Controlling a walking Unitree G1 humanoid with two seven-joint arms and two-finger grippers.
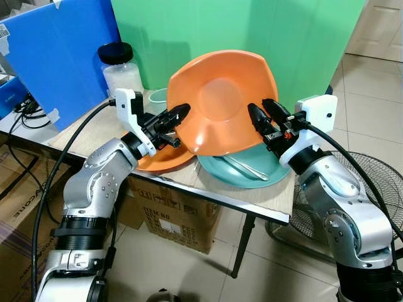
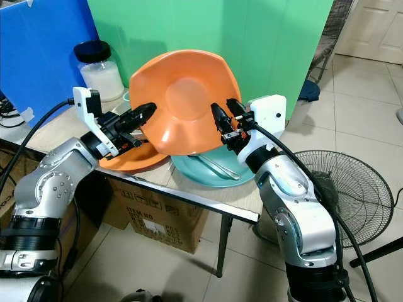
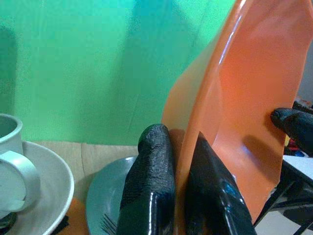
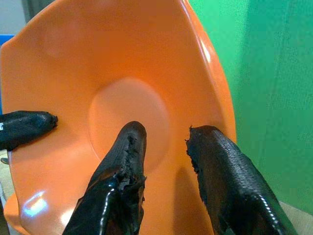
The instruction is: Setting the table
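Note:
A large orange bowl [image 1: 220, 104] stands tilted on edge above the table, its hollow facing me. My left gripper [image 1: 182, 113] is shut on its left rim; the left wrist view shows both fingers [image 3: 156, 161] pinching the thin edge. My right gripper [image 1: 261, 113] is open at the bowl's right side, and its fingers [image 4: 122, 161] are spread in front of the inner face. Below the bowl lies a teal plate [image 1: 252, 173] with a fork [image 1: 242, 167] in it. A second orange plate [image 1: 164, 162] lies on the table under my left gripper.
A white cup [image 3: 10, 161] on a saucer [image 3: 49, 191] and a lidded jar [image 1: 121, 69] stand behind the plates. Blue [image 1: 56, 56] and green [image 1: 302, 44] boards back the table. A floor fan [image 1: 371, 182] stands on the right, and a cardboard box [image 1: 176, 214] under the table.

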